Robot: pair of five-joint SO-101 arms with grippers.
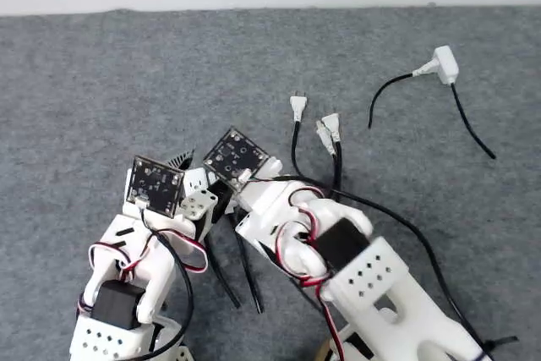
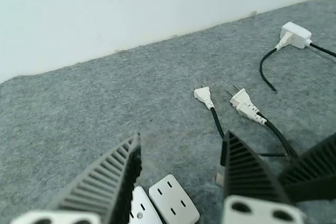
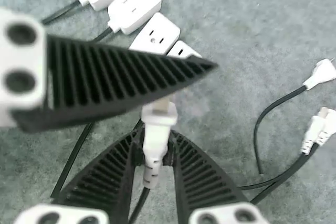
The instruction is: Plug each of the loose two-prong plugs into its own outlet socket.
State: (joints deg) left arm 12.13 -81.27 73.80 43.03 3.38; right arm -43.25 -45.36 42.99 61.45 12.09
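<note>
My right gripper point(image 3: 157, 132) is shut on a white two-prong plug point(image 3: 156, 140), prongs toward a row of several white outlet sockets point(image 3: 153, 33) on the grey felt. A black ribbed finger point(image 3: 105, 77) of the other arm crosses just above that plug and hides its prongs. My left gripper point(image 2: 182, 137) is open with nothing between its fingers, hanging over two sockets point(image 2: 173, 199). Three loose white plugs point(image 1: 297, 107) point(image 1: 330, 128) lie on black cords beyond both arms; they also lie ahead of the left gripper point(image 2: 202, 95) point(image 2: 244, 106).
A white socket with a plug in it point(image 1: 444, 65) lies far right near the back wall, cords trailing from it. Black cords point(image 1: 245, 272) run between and under the two arms. The felt table point(image 1: 101, 82) at the back left is bare.
</note>
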